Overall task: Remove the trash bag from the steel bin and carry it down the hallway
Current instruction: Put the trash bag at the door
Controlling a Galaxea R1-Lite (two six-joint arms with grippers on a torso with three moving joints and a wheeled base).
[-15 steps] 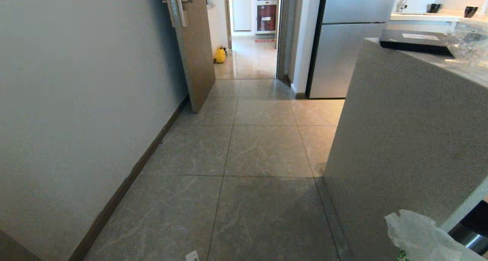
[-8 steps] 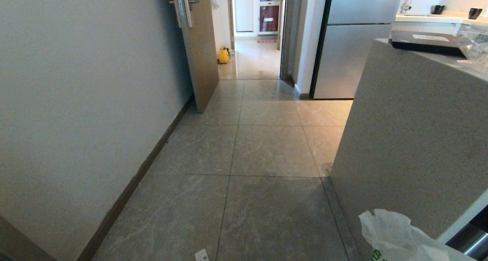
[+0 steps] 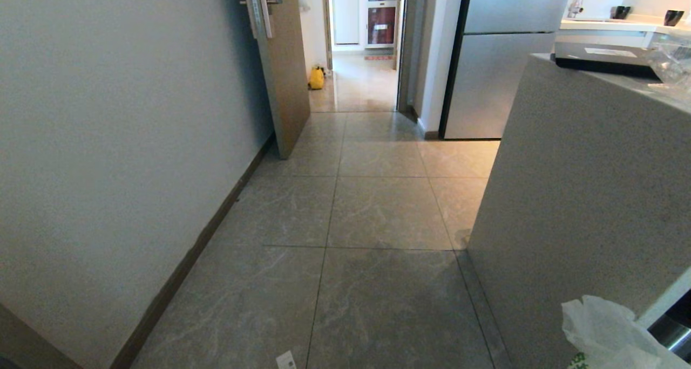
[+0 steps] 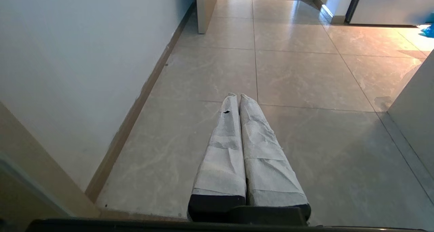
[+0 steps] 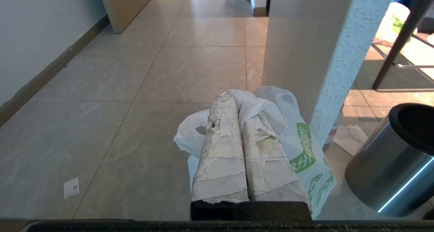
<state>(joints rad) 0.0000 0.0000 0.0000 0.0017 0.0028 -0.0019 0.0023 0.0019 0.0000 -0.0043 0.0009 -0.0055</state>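
Note:
The trash bag [image 5: 305,147], thin white plastic with green print, hangs off the floor from my right gripper [image 5: 234,94], which is shut on its bunched handle. Its top also shows at the lower right of the head view, the trash bag [image 3: 604,331]. The steel bin [image 5: 390,167] stands open beside and behind the bag; only a sliver of the steel bin [image 3: 669,331] shows in the head view. My left gripper [image 4: 237,96] is shut on nothing, level above the floor. The hallway [image 3: 378,212] of grey tiles runs ahead to an open doorway.
A grey counter end panel [image 3: 567,196] stands close on the right, with a steel fridge [image 3: 502,61] beyond it. The wall [image 3: 108,142] runs along the left to an open wooden door [image 3: 280,61]. A yellow bag [image 3: 316,78] sits past the door. A paper scrap [image 3: 286,360] lies on the floor.
The whole head view shifted a little to the right at first, so the camera moved, then held. The bag in the corner swung left and back to the right.

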